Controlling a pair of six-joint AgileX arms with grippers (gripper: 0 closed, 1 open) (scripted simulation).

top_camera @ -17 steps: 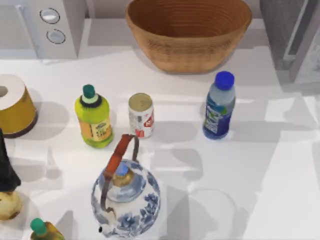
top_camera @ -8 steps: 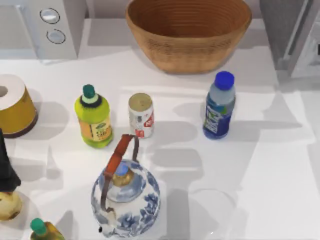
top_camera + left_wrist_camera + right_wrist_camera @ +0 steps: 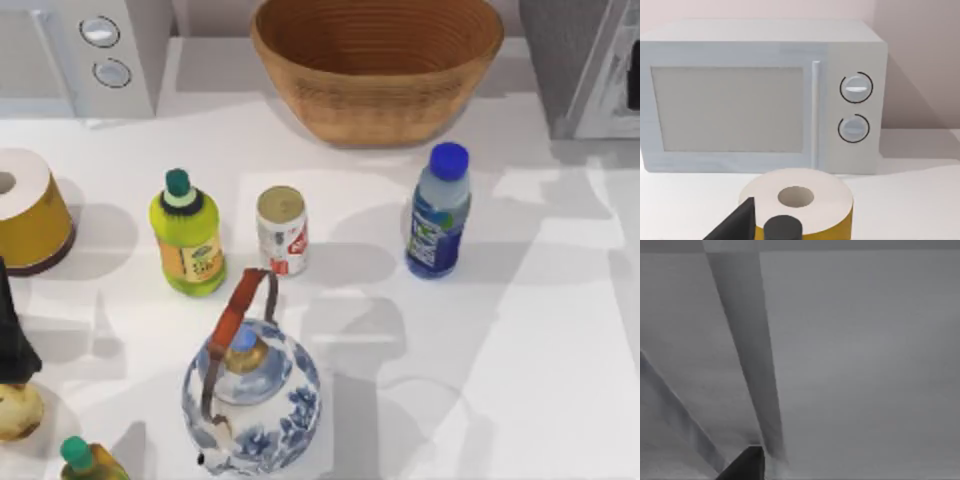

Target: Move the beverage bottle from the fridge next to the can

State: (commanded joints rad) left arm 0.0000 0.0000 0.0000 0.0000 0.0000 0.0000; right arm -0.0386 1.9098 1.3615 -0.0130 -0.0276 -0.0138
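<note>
White table (image 3: 560,330), fridge (image 3: 585,60) cut off at corner.

Wicker basket (image 3: 377,62) at twelve o'clock, microwave (image 3: 85,50) at eleven, yellow roll (image 3: 30,210) at nine, blue-white teapot (image 3: 251,395) at six.

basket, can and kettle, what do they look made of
The basket looks like woven wicker or rattan: tan, matte, with ribbed coils ringing its wall. The can looks like tin-plated metal, with a dull gold top and a white printed label. The kettle looks like glazed ceramic, glossy white with blue painted patterns; its reddish-brown handle could be leather or wood.
</note>
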